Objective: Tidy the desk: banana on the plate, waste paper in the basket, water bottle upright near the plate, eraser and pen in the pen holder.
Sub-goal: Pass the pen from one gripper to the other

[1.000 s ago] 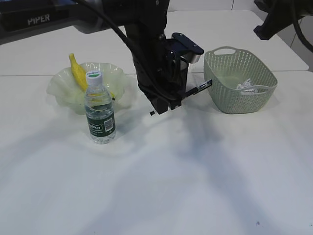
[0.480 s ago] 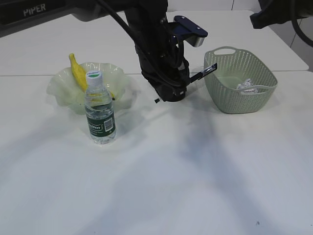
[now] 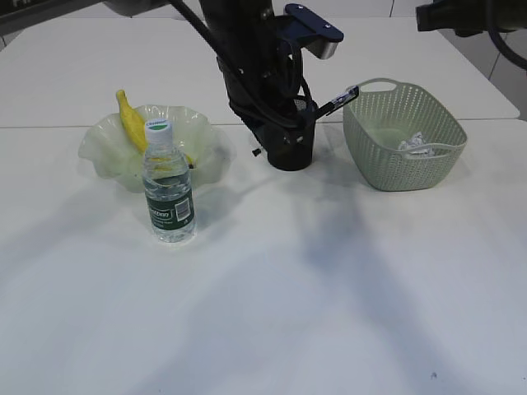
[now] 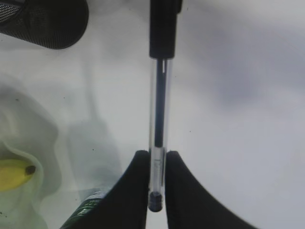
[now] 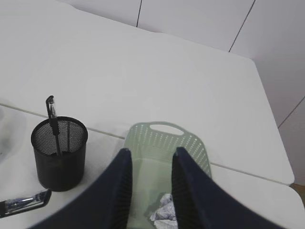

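My left gripper (image 4: pixel 156 164) is shut on the tail end of a clear pen (image 4: pixel 157 105) with a black cap, held in the air. In the exterior view this pen (image 3: pixel 339 103) slants up to the right, over the black mesh pen holder (image 3: pixel 290 154). The banana (image 3: pixel 130 120) lies on the pale green plate (image 3: pixel 99 146). The water bottle (image 3: pixel 168 188) stands upright in front of the plate. Waste paper (image 3: pixel 414 146) lies in the green basket (image 3: pixel 362 123). My right gripper (image 5: pixel 150 152) hangs open and empty high over the basket (image 5: pixel 190 138). The eraser is out of view.
In the right wrist view another pen (image 5: pixel 51 114) stands inside the pen holder (image 5: pixel 59 157), left of the basket. The left arm (image 3: pixel 255 58) looms over the table's middle back. A seam crosses the white table behind the plate and basket.
The left arm has risen and drawn back with the pen still gripped, lifting the pen's tip. The pen holder, hidden behind the gripper before, now shows below it.
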`<state>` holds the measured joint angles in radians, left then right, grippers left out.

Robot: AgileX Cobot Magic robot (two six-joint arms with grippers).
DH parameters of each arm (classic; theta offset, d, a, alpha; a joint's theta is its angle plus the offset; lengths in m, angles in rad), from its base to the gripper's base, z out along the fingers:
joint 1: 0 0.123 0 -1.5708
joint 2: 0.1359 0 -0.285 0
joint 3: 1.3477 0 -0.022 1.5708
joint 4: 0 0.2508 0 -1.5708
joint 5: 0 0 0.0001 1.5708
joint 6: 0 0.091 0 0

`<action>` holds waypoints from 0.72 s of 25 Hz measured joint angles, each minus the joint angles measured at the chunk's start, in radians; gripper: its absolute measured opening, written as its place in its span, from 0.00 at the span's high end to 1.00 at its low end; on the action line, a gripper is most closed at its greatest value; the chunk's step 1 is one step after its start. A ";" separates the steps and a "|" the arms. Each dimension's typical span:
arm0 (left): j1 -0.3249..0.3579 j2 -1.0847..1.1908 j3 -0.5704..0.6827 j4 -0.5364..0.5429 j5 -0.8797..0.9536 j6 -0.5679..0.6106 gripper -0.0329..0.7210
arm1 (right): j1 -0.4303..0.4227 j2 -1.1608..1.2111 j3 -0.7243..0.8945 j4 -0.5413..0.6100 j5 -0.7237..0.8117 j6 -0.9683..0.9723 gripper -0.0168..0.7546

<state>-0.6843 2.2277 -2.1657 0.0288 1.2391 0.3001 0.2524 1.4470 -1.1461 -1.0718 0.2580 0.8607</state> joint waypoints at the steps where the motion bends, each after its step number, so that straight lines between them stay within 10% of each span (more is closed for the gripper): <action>1: 0.000 -0.005 0.000 0.000 0.000 -0.002 0.90 | 0.000 0.000 0.000 0.005 -0.008 0.002 0.70; 18: 0.000 -0.064 0.000 0.097 -0.052 -0.089 0.90 | -0.002 0.000 0.000 0.025 -0.108 0.041 0.70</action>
<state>-0.6843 2.1637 -2.1657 0.1255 1.1871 0.2106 0.2508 1.4470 -1.1461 -1.0472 0.1496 0.9015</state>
